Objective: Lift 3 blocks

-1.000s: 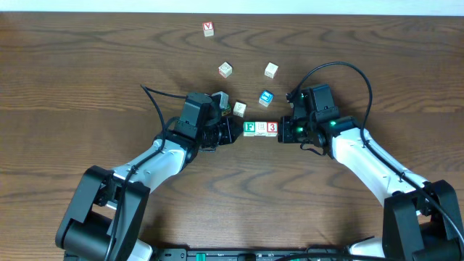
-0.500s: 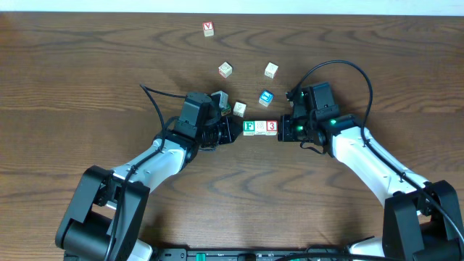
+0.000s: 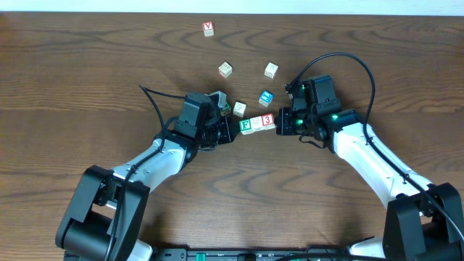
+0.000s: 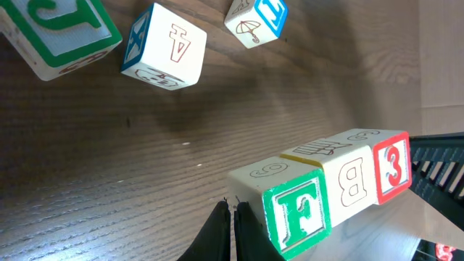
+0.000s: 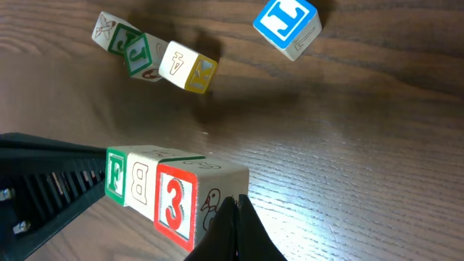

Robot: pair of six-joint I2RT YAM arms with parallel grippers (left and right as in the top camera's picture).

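Three blocks hang pinched end to end between your arms. The left gripper (image 3: 230,129), fingers together, presses the green F block (image 3: 246,126); next come the pale block (image 3: 257,123), the red 3 block (image 3: 267,120) and the right gripper (image 3: 280,122), fingers likewise together. Judging by its shadow, the tilted row looks well above the table (image 3: 87,65). No container shows.
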